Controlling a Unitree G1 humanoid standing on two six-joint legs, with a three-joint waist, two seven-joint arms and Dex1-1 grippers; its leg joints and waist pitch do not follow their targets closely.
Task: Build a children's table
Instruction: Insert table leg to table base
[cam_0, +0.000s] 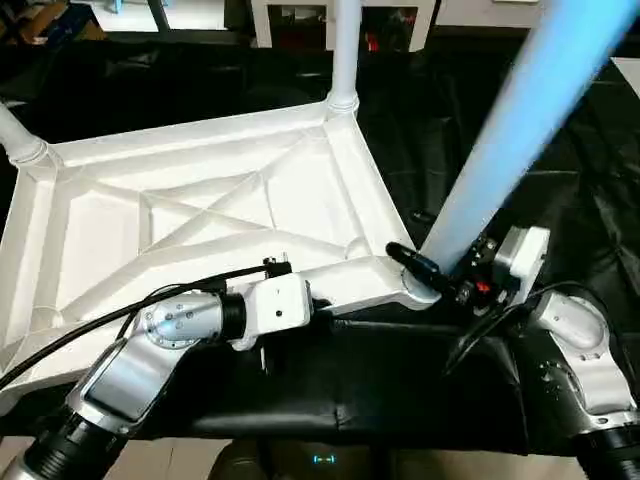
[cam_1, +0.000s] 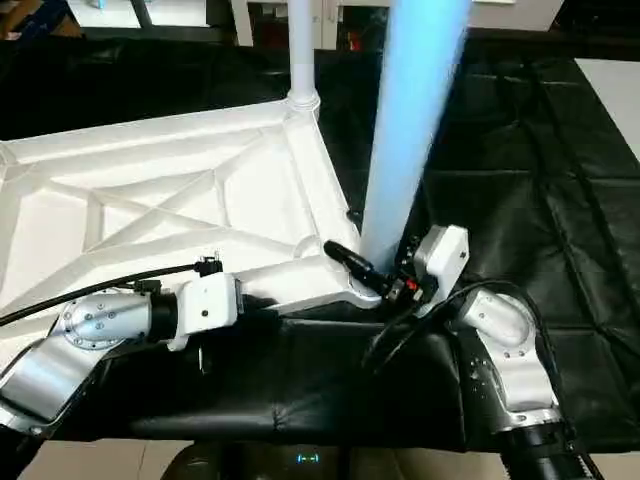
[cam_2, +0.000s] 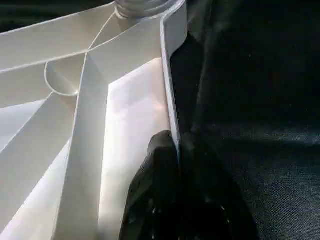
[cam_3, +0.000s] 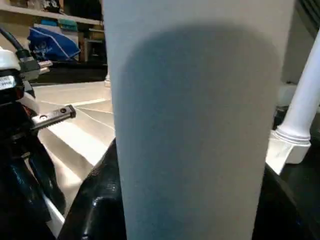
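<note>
The white tabletop (cam_0: 200, 215) lies upside down on my black-draped surface (cam_1: 560, 200), its X-ribbed underside facing up and legs already standing in its far corner sockets. My left fingers (cam_2: 165, 165) are pinched tight on the tabletop's near rim, one on each side of the thin wall. My right fingers (cam_0: 415, 265) are half spread around a long white tube leg (cam_1: 410, 130), whose lower end meets the near right corner socket (cam_0: 425, 292).
</note>
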